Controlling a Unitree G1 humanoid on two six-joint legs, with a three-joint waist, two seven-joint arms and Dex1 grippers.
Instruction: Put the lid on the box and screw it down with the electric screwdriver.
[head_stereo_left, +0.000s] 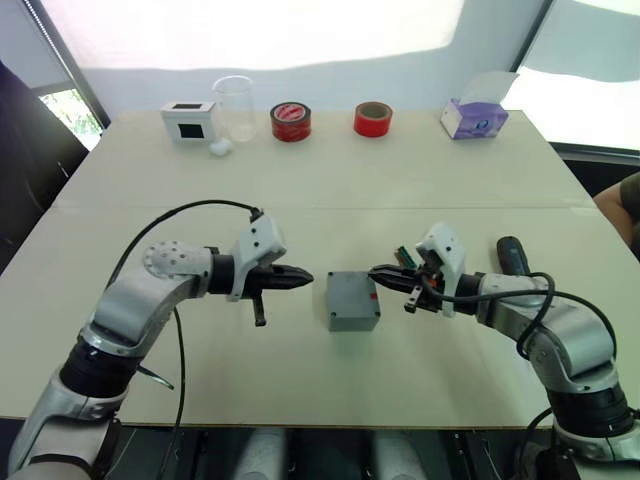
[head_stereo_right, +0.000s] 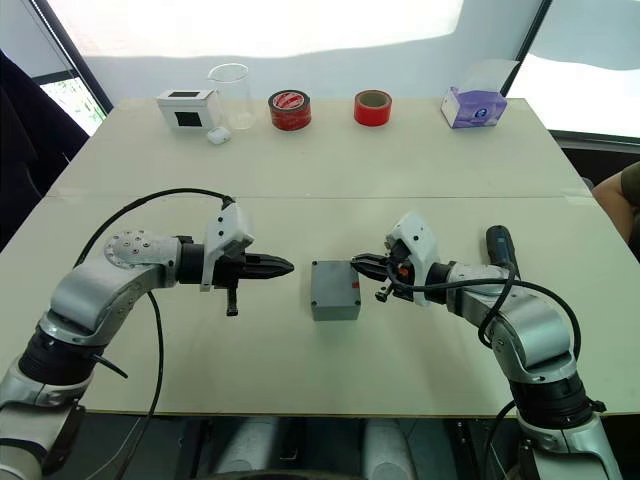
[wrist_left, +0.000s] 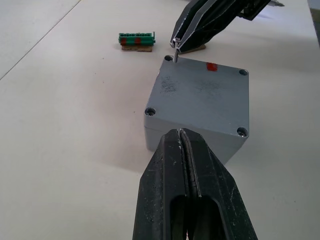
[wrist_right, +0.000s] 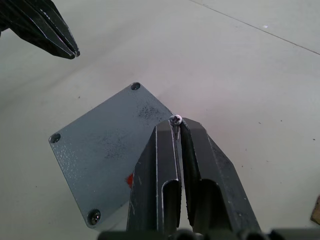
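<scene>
Here the lid (wrist_left: 200, 97) sits flat on the box (head_stereo_left: 352, 300), closing it, in the middle of the table (head_stereo_left: 320, 180) between the two grippers. A small red mark shows at the lid's edge on the right gripper's side. In the wrist views, screw heads sit in at least two of the lid's corner holes. The right gripper (wrist_right: 176, 122) pinches a small screw (wrist_right: 175, 119) between its fingertips, poised head up just above one corner of the lid. The left gripper (wrist_left: 180, 134) hangs just beside the box on the opposite side, its fingers pressed together on nothing. The electric screwdriver (head_stereo_left: 513, 257) lies on the table beyond the right forearm. A small green terminal strip (wrist_left: 136, 40) rests near the box's far side.
</scene>
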